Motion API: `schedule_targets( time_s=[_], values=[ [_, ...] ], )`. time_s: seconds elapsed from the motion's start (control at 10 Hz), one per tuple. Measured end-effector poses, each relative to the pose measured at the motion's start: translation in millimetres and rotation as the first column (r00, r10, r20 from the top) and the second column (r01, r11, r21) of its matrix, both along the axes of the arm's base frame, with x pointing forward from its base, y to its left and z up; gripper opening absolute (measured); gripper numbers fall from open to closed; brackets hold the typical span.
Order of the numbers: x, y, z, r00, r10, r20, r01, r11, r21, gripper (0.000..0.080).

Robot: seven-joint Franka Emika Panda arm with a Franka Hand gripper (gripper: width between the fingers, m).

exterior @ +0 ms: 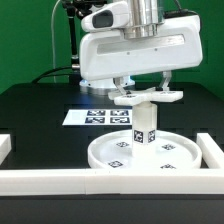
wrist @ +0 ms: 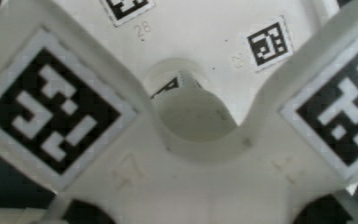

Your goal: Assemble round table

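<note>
The large rimmed round disc (exterior: 140,153) lies flat on the black table. The short cylindrical leg (exterior: 146,127) stands upright at its middle, with tags on its sides. The cross-shaped base (exterior: 146,97) sits level right on top of the leg. My gripper (exterior: 142,88) comes straight down over it with its fingers on either side of the base, shut on it. In the wrist view the base (wrist: 87,150) fills the frame, with big tags on its arms and its round hub (wrist: 197,112) in the middle. My fingertips show at the bottom edge there.
The marker board (exterior: 98,116) lies flat behind the disc, toward the exterior view's left. Long white border rails run along the front (exterior: 45,181) and at the exterior view's right (exterior: 211,152). A rail end (exterior: 4,147) shows at the left.
</note>
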State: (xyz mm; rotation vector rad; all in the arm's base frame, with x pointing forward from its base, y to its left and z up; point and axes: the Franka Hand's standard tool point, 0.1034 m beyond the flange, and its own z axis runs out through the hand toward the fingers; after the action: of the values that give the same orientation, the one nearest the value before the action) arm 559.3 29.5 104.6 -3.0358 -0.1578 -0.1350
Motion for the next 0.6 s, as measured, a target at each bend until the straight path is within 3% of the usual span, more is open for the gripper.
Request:
schedule_targets(
  time_s=[0.6],
  values=[
    [0.0,-0.4,0.0,0.999,-0.034,-0.003,0.034,0.999,0.004,0.0453]
  ],
)
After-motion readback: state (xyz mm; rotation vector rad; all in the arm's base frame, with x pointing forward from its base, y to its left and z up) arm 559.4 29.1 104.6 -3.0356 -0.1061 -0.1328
